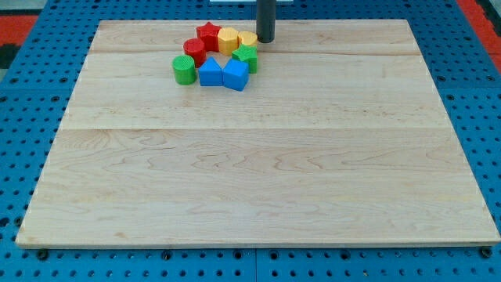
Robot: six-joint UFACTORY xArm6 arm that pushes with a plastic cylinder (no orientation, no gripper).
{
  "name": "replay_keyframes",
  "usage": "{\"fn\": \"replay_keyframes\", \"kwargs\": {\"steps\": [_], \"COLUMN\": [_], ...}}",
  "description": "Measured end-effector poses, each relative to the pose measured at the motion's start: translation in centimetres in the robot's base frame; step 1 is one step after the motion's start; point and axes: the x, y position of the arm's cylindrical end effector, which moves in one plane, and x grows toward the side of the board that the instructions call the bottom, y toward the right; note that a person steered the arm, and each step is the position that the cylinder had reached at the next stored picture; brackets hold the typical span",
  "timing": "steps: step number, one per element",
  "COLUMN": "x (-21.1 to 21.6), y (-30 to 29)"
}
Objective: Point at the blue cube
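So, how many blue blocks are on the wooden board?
2, side by side at the cluster's bottom edge: the blue triangular block on the view's left, the blue cube right of it. None seems hidden.

Blocks crowd the blue cube above and on its left; its right and lower sides face bare board.

This looks like a robotics lab bench rather than any home or shop. A pale wooden board made of joined planks fills most of the frame, and it lies on a blue perforated base with a regular grid of holes (the kind used for bolting down fixtures). A red surface shows at the upper left and upper right corners. A dark rod drops in from the top edge beside a cluster of small coloured blocks.
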Motion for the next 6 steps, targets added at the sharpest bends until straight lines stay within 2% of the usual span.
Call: {"fn": "replay_keyframes", "kwargs": {"steps": [1, 4, 6], "x": [0.0, 1.1, 7.4], "y": [1.7, 2.0, 0.2]}}
